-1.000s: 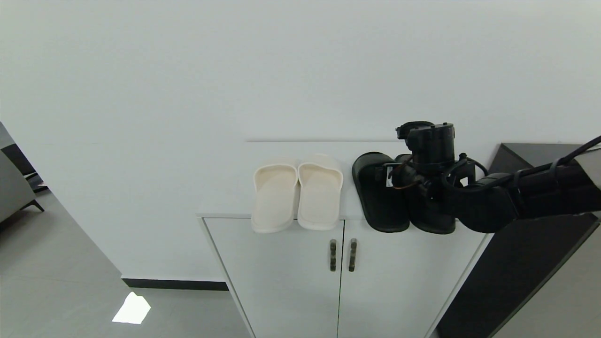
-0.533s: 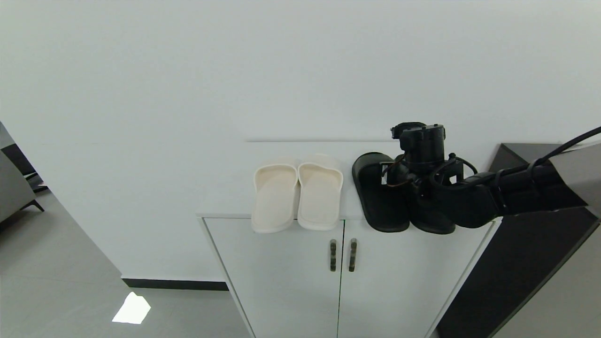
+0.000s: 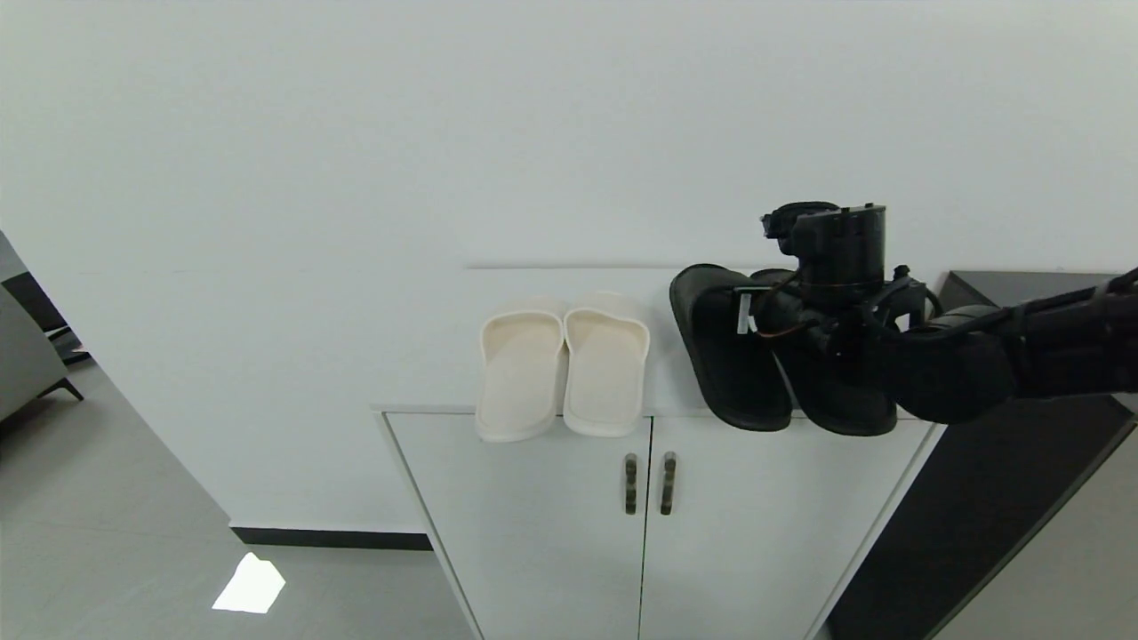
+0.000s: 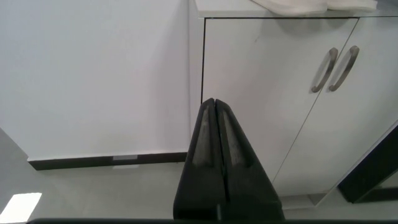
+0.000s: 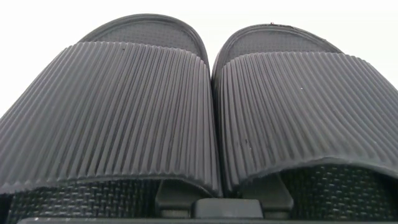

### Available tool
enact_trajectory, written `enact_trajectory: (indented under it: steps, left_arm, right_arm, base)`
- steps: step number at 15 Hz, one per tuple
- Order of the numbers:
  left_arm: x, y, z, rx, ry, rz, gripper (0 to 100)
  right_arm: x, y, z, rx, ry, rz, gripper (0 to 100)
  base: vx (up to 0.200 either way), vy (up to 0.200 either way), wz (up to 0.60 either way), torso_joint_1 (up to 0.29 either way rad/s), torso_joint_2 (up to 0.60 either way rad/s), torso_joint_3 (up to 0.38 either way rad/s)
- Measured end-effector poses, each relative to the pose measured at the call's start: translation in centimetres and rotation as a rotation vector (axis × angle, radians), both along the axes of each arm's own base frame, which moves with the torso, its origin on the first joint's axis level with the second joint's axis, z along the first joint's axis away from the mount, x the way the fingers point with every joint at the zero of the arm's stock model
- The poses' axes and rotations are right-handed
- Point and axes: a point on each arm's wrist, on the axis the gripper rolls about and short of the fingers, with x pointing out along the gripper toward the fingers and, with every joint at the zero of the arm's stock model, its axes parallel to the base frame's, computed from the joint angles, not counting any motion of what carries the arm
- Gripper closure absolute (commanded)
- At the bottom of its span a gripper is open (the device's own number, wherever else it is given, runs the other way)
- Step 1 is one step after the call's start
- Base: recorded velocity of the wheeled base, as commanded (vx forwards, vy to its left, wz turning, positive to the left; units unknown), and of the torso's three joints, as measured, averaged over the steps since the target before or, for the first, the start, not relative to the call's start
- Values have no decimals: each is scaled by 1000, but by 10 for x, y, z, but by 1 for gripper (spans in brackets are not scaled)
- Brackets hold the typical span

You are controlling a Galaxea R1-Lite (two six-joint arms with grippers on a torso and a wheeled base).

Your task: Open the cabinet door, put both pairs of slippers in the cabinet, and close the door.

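Black slippers (image 3: 742,356) sit in the grasp of the right gripper (image 3: 787,333) over the right end of the cabinet (image 3: 551,524) top. Their toes point to the far wall and their heels hang past the near edge. The pair lies side by side, touching, and slants a little to the right toward the heels. Whether the soles touch the top cannot be told. The gripper comes from the right and reaches down between the two. In the right wrist view one finger (image 5: 174,194) goes under each ribbed strap, and the fingers are clamped on the two inner side walls where the slippers (image 5: 214,112) meet.

White slippers (image 3: 563,369) lie flat on the top just left of the black pair and apart from it, heels slightly over the near edge. Both doors are shut, and their handles (image 3: 649,483) stand side by side at the middle seam.

The left gripper (image 4: 216,143) is held nearly level in front of the cabinet's left part, well above the floor, its fingers pressed together with nothing between them.
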Motion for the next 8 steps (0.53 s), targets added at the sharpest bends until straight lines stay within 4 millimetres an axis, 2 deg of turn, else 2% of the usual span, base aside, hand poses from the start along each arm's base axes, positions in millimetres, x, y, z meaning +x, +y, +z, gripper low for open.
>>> enact_trajectory:
  steps: [4, 8]
  left_arm:
    - [0, 0, 0, 0, 0, 0, 100]
    - [0, 0, 0, 3, 0, 0, 100]
  right_arm:
    - [-62, -19, 17, 37, 24, 226, 100]
    - [-137, -48, 5, 91, 120, 558, 100]
  base:
    - [0, 0, 0, 0, 0, 0]
    - [0, 0, 0, 0, 0, 0]
